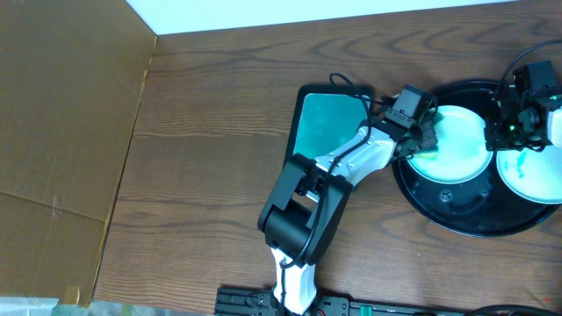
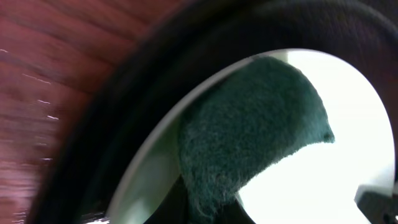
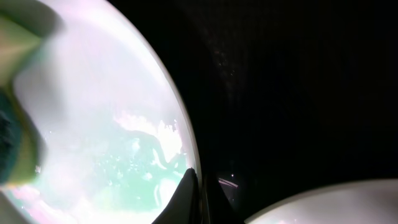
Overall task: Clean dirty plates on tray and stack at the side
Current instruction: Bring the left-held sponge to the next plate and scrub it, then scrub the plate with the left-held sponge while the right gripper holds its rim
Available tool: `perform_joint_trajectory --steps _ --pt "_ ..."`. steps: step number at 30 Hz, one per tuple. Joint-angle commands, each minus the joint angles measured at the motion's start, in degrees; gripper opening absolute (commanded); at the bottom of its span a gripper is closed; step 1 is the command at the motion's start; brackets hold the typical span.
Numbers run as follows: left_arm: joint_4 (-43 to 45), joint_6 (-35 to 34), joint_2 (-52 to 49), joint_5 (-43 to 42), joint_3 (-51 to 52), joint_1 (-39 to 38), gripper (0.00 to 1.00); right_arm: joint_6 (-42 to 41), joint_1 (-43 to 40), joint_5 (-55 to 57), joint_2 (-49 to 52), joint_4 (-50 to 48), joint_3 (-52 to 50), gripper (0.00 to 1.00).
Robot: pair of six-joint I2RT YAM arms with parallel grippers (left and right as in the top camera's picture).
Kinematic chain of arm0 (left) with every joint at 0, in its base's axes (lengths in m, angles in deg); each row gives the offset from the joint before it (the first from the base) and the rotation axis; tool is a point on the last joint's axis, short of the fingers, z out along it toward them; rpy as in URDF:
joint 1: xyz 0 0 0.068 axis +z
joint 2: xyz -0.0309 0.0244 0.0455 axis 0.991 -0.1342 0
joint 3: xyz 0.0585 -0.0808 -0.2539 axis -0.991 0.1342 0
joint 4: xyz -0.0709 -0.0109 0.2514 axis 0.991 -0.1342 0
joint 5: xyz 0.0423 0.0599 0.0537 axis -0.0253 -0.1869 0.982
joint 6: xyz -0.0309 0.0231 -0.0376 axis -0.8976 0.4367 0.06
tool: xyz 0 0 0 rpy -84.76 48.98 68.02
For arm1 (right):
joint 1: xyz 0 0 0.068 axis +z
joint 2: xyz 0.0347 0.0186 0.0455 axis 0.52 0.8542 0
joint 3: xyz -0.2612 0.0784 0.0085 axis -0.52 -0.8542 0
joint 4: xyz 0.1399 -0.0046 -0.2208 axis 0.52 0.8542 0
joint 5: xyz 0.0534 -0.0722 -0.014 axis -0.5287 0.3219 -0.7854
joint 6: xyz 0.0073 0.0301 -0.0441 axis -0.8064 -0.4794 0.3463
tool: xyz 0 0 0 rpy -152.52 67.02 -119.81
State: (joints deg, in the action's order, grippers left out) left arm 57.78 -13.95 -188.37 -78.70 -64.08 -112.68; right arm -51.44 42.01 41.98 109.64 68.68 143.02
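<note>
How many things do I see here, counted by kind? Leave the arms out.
Black tray: 1
Teal tray: 1
White plates: 2, one cut off at the picture's edge
Green pad: 1
Total: 5

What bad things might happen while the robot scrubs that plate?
1. The left gripper presses a green scrub pad near the edge of the plate, so the plate might tip or slide on the glossy black tray.
2. The right gripper sits only at the plate's rim and may slip off.
3. A second plate lies close beside, so it might get bumped.
</note>
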Motion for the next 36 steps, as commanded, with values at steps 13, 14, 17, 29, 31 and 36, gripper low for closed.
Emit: perform_joint_trajectory --steps 13,14,17,29,31,36 --pt "-1.0 5.2 6.0 -17.5 0.6 0.7 0.14 -0.5 0.2 2.2 -0.5 0.0 -0.2 0.01" --pt "-0.8 4.5 6.0 -17.5 0.6 0.1 0.14 -0.5 0.2 2.2 -0.5 0.0 -0.2 0.01" --pt "-0.3 3.8 5.7 -16.8 0.8 -2.1 0.13 -0.5 0.3 2.2 -0.5 0.0 -0.2 0.01" --pt "-0.4 10.5 4.9 -8.1 2.0 -4.3 0.47 -0.5 0.3 2.2 -0.5 -0.1 -0.2 0.01" --pt "-0.4 12.8 4.9 -7.2 1.9 -4.3 0.47 -0.5 0.2 2.2 -0.5 -0.1 -0.2 0.01" --pt "-0.1 16.7 5.3 -5.1 1.2 -4.3 0.47 -0.5 0.2 2.2 -0.5 0.1 -0.2 0.01"
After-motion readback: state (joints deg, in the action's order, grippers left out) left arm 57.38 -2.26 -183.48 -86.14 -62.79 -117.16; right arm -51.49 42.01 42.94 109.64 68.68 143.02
